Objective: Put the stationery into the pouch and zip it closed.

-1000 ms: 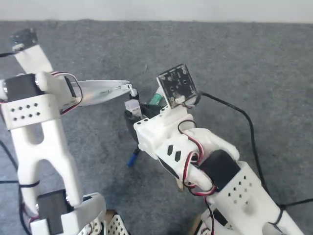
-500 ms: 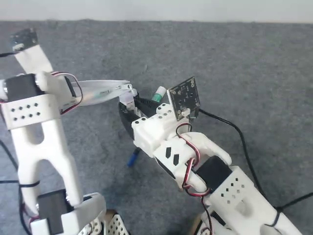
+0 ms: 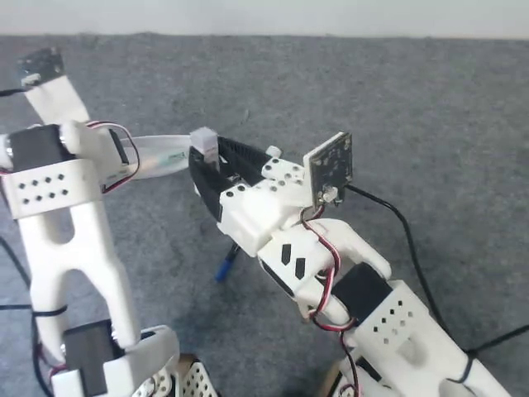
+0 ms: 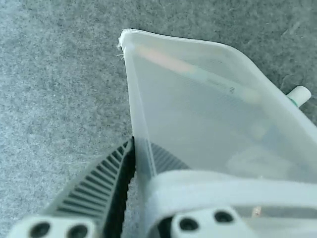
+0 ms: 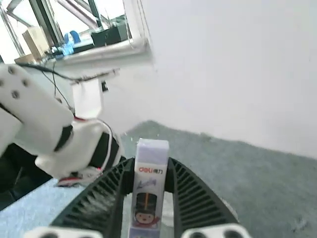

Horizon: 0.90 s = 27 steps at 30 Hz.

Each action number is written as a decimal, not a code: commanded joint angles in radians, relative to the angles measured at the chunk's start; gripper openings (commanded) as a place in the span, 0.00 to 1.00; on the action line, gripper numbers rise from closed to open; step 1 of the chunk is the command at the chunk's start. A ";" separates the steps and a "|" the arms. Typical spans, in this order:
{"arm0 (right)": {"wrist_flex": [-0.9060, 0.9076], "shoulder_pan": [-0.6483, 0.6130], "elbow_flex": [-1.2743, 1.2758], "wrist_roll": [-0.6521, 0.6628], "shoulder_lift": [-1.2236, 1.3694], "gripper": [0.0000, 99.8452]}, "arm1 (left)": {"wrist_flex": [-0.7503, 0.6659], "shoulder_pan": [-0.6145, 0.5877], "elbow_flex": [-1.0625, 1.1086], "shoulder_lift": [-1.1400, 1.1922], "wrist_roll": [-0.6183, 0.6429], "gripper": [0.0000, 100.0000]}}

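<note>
1. Your right gripper (image 5: pixel 148 166) pinches the eraser (image 5: pixel 148 191) between its black jaws. The eraser's long axis stands upright, across the fingers, and its end pokes up above them.
2. Your left gripper (image 4: pixel 138 158) is clamped on one wall of the translucent pouch (image 4: pixel 198 109); pen-like shapes show through it.
3. Seen from above, the eraser sits at the pouch's right end, just beside it. I cannot tell whether it is over the opening.
4. The eraser likely needs to tip leftward into the pouch.
5. A blue pen (image 3: pixel 225 265) lies on the carpet (image 3: pixel 430 107), nearer, under the right arm.
</note>
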 commanded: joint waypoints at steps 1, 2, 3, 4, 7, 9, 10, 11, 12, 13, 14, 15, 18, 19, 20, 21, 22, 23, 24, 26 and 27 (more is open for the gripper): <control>-0.107 -0.007 -0.009 -0.006 0.082 0.01 | -0.014 0.008 -0.008 -0.008 0.012 0.01; -0.130 -0.007 -0.009 -0.006 0.101 0.01 | -0.014 0.008 -0.008 -0.008 0.012 0.01; -0.151 -0.007 -0.009 -0.006 0.120 0.01 | -0.014 0.008 -0.008 -0.008 0.012 0.01; -0.173 -0.007 -0.009 -0.006 0.134 0.01 | -0.017 0.008 -0.008 -0.008 0.012 0.01; -0.219 -0.007 -0.009 -0.009 0.153 0.01 | -0.020 0.008 -0.007 -0.008 0.012 0.01; -0.249 -0.007 -0.009 -0.011 0.156 0.01 | -0.020 0.008 -0.007 -0.008 0.012 0.01; -0.269 -0.007 -0.009 -0.009 0.156 0.01 | -0.020 0.008 -0.007 -0.008 0.012 0.01; -0.297 -0.007 -0.009 -0.008 0.156 0.01 | -0.020 0.008 -0.007 -0.008 0.012 0.01; -0.328 -0.008 -0.009 -0.006 0.157 0.01 | -0.020 0.008 -0.007 -0.006 0.012 0.01; -0.358 -0.018 -0.009 -0.006 0.159 0.01 | -0.020 0.008 -0.007 -0.006 0.014 0.01; -0.384 -0.028 -0.009 -0.006 0.165 0.01 | -0.020 0.008 -0.007 -0.006 0.014 0.01; -0.409 -0.039 -0.009 -0.005 0.174 0.01 | -0.020 0.008 -0.005 -0.006 0.014 0.01; -0.470 -0.073 -0.009 -0.003 0.222 0.01 | -0.020 0.009 -0.005 -0.006 0.014 0.01; -0.484 -0.074 -0.009 -0.003 0.240 0.01 | -0.020 0.009 -0.005 -0.006 0.014 0.01; -0.496 -0.074 -0.009 -0.003 0.257 0.01 | -0.018 0.009 -0.005 -0.006 0.014 0.01; -0.504 -0.071 -0.009 -0.003 0.274 0.01 | -0.017 0.008 -0.005 -0.006 0.014 0.01; -0.509 -0.070 -0.009 -0.003 0.289 0.01 | -0.017 0.006 -0.005 -0.006 0.014 0.01; -0.515 -0.058 -0.009 -0.003 0.303 0.01 | -0.015 0.005 -0.005 -0.006 0.012 0.01; -0.522 -0.051 -0.009 -0.005 0.317 0.01 | -0.017 0.003 0.001 -0.006 0.012 0.01; -0.549 -0.047 -0.009 -0.005 0.346 0.01 | -0.020 0.003 0.013 -0.008 0.012 0.01; -0.562 -0.047 -0.009 -0.005 0.360 0.01 | -0.020 0.006 0.015 -0.008 0.012 0.01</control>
